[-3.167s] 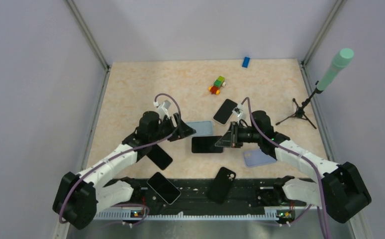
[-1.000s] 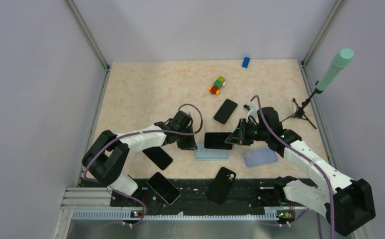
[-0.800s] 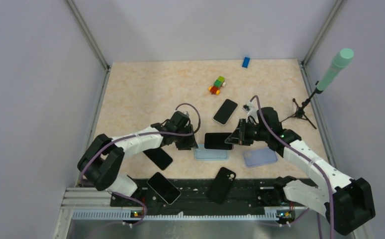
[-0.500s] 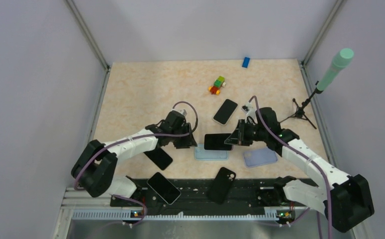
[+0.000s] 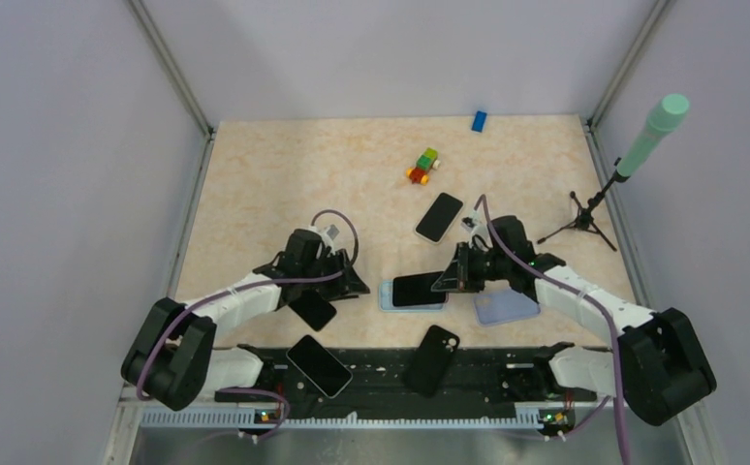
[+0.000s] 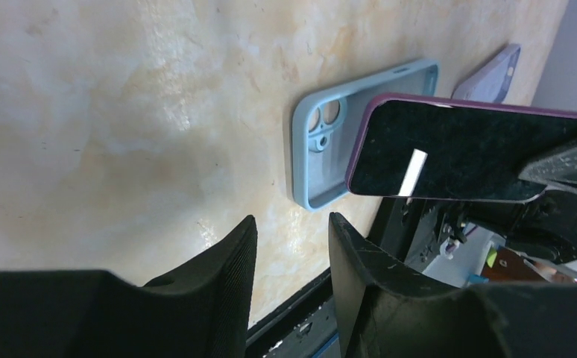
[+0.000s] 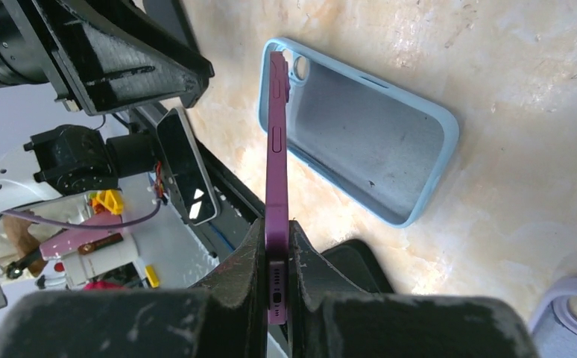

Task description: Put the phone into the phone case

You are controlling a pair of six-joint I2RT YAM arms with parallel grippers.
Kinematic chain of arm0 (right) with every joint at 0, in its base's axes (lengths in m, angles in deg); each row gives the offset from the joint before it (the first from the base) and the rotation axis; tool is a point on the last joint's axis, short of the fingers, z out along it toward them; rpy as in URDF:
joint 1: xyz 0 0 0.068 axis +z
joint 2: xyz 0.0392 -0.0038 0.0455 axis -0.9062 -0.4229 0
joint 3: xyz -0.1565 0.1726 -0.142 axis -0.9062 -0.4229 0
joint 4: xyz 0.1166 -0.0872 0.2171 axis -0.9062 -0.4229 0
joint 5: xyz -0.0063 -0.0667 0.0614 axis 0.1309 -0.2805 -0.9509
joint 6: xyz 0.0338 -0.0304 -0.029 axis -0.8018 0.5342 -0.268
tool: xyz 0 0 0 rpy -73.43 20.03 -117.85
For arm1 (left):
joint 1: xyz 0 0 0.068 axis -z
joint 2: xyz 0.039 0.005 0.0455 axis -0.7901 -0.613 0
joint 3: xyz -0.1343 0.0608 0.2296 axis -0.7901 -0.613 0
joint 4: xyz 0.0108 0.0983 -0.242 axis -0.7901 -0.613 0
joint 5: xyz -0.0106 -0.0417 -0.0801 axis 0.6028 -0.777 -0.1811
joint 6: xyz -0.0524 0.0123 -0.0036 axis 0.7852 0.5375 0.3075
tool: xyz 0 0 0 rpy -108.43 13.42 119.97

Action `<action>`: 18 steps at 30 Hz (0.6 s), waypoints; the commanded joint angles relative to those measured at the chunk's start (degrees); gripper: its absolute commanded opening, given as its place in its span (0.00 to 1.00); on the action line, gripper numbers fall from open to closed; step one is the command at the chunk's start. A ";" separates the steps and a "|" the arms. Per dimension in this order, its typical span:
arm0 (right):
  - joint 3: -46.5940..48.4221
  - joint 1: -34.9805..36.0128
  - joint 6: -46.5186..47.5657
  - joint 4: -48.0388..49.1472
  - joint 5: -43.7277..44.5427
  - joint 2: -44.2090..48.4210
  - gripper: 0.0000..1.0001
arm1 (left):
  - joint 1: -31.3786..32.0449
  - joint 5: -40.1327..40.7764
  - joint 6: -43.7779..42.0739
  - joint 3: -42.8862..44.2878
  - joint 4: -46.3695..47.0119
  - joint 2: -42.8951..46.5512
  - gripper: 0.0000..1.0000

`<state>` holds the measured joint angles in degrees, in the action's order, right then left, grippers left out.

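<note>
Our right gripper (image 7: 276,246) is clamped on one short end of the purple phone (image 7: 276,134), which hangs screen-up just above the light blue phone case (image 7: 360,134) lying open side up on the table (image 5: 284,174), near its front edge and between the two arms. The phone's camera end reaches toward the case's camera cut-out. Our left gripper (image 6: 291,261) stands to the left of the case, fingers apart with nothing between them, touching neither case nor phone. The main risk, as we judge it, is that nothing pins the case now. If the phone comes down tilted or slightly off the rim, a corner could catch the soft wall and push the case along the table instead of seating. It could also ride up and leave one edge out. The fingers on the held end will also stop that end from dropping in, so it may need a press afterwards. A lilac case (image 5: 503,308) lies just right of the target and could get nudged. Compared with a second ago, our left gripper has let go of the case's left end and drawn back leftward. The phone has come from beside the case's far edge to directly over it, and lower.
</note>
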<state>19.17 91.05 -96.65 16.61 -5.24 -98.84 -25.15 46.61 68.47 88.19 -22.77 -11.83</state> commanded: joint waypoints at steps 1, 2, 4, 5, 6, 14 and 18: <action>0.20 -0.55 -2.30 7.00 -4.07 -2.19 0.00 | -0.16 -6.65 0.74 -2.28 8.45 0.86 0.42; 0.38 -0.57 -2.37 6.98 -4.47 -3.06 0.00 | -0.15 -6.79 0.87 -2.49 8.67 0.44 0.42; 1.00 -0.52 -2.38 6.48 -4.94 -4.70 0.00 | -0.21 -7.23 1.11 -2.92 9.49 -0.55 0.42; 1.30 -0.49 -2.31 6.13 -4.94 -5.43 0.00 | -0.16 -7.51 1.41 -3.22 10.08 -0.88 0.42; 1.57 -0.52 -2.09 5.80 -5.04 -6.09 0.00 | -0.23 -7.76 1.64 -3.45 10.66 -1.26 0.42; 3.04 -0.45 -1.38 4.71 -5.28 -10.73 0.00 | -0.09 -9.12 2.37 -3.15 12.99 -5.20 0.41; 3.63 -0.53 -0.93 3.81 -4.98 -13.47 0.00 | 0.04 -9.12 2.31 -2.46 13.66 -7.78 0.41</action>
<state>20.55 90.66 -98.53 21.24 -9.96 -109.64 -25.15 38.61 70.67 85.15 -12.72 -17.67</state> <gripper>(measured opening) 0.060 0.411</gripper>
